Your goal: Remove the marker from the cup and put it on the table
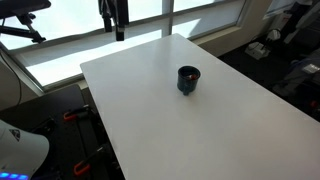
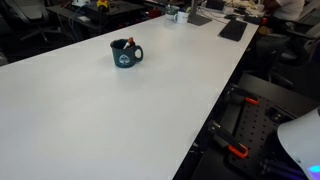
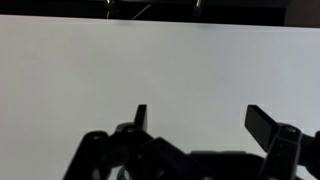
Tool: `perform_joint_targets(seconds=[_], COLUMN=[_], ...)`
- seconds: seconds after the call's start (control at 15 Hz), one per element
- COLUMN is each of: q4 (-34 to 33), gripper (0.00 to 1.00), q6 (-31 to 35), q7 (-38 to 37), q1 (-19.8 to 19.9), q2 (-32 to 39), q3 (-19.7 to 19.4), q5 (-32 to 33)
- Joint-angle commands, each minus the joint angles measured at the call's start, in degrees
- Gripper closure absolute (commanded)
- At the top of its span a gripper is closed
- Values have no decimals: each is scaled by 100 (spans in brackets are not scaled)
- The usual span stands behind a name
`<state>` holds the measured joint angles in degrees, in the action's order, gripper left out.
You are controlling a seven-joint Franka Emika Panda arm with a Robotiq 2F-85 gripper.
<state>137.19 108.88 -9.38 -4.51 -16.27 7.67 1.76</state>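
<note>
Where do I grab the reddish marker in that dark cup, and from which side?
Probably take the short reddish marker by its exposed top end, from straight above: only that tip shows above the rim of the dark navy cup, whose wall blocks sideways approaches.

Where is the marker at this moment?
The marker is inside the cup, its reddish tip poking above the rim in an exterior view; the cup stands on the white table, well in from its edges.
</note>
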Motion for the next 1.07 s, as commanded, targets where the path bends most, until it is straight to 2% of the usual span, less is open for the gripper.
perform_joint_targets(seconds=[0.0, 0.27, 0.8, 0.87, 1.0], q4=[-242, -646, -1966, -1551, -1781], gripper=[0, 0, 0, 0, 0], q6=[-51, -69, -290, -33, -59], q7=[-53, -75, -98, 2, 2], q1=[41, 148, 354, 316, 339], q2=[327, 839, 2026, 1758, 1965], q3=[-54, -198, -589, -573, -627], q5=[28, 27, -68, -12, -24])
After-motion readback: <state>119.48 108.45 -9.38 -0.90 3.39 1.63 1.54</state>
